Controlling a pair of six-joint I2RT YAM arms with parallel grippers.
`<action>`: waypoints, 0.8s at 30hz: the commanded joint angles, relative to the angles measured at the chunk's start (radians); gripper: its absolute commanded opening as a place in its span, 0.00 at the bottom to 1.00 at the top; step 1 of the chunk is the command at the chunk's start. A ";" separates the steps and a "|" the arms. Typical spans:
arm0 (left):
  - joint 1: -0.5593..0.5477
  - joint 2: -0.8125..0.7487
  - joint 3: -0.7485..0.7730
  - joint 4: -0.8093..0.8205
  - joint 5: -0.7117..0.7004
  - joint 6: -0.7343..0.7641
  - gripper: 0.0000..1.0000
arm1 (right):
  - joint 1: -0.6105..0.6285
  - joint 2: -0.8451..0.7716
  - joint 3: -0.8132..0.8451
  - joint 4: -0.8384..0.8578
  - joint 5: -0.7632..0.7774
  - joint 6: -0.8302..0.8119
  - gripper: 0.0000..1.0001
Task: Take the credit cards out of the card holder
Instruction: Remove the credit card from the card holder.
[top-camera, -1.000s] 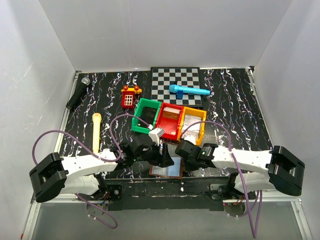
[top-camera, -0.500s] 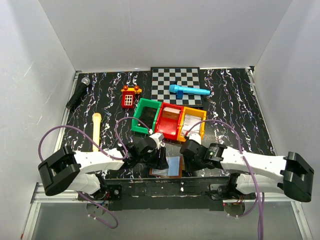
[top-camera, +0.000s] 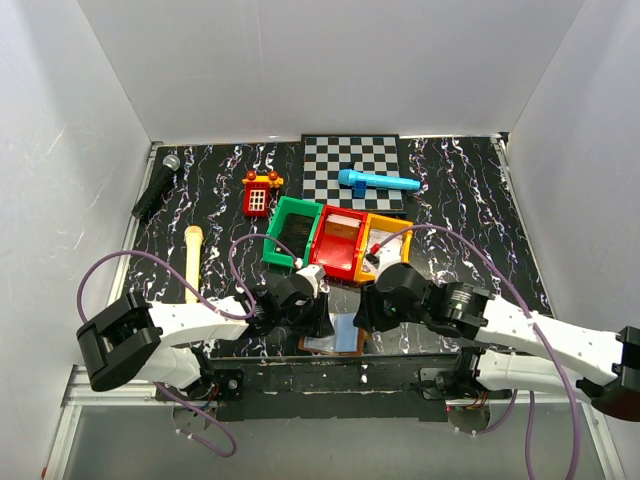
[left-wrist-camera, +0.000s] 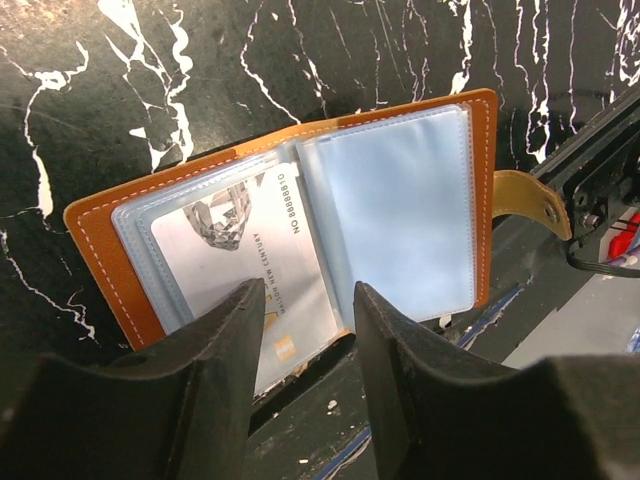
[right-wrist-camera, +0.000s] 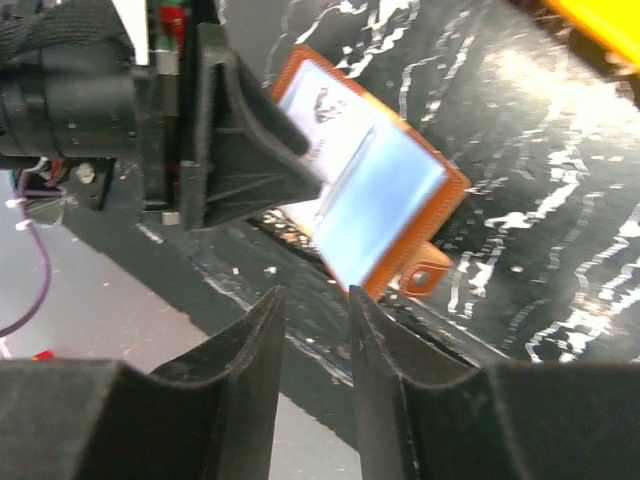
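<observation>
The card holder (left-wrist-camera: 395, 210) lies open at the near edge of the table (left-wrist-camera: 300, 60). One thin, slippery card (left-wrist-camera: 225, 260) sticks out, maybe loose; pinch that free edge. The left gripper (left-wrist-camera: 307, 300) and right gripper (right-wrist-camera: 315, 298) stand half open, empty.

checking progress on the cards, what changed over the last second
The right arm swung its elbow far out to the right; the right gripper rose above the card holder, now less covered. The left gripper moved down. The credit card remains in its pocket; everything else stayed put.
</observation>
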 joint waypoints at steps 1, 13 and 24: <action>-0.002 -0.011 0.015 -0.059 -0.059 -0.020 0.38 | 0.022 0.099 0.035 0.158 -0.130 -0.031 0.33; -0.002 -0.048 -0.028 -0.083 -0.123 -0.062 0.31 | 0.021 0.322 -0.078 0.408 -0.154 0.046 0.23; -0.002 -0.079 -0.029 -0.092 -0.119 -0.050 0.29 | -0.028 0.388 -0.190 0.533 -0.130 0.147 0.25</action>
